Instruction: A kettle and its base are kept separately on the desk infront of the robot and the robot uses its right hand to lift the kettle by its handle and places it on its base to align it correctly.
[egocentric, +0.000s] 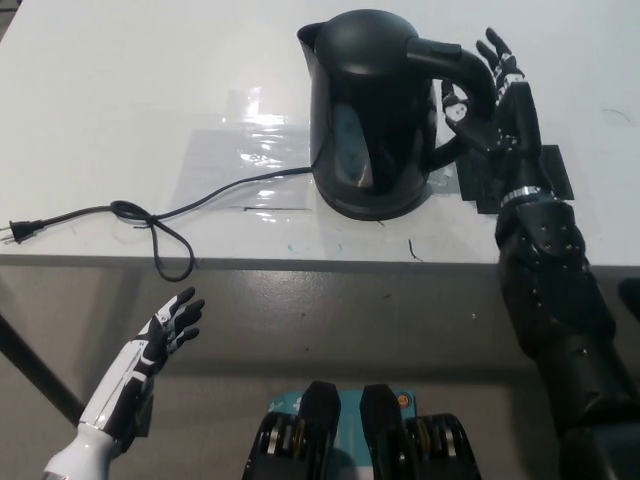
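The kettle is seen upright on its base on the desk, apparently placed. The right hand is held just beside the handle, fingers spread and released, nothing gripped. A glossy black body, closed lid and trailing cord are shown. The left hand is kept low, open, off the desk.

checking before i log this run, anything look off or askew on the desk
Nothing looks spilled or damaged. The kettle stands upright on its base. The cord trails left and loops over the desk edge. The right hand is open beside the handle; the left hand rests below.
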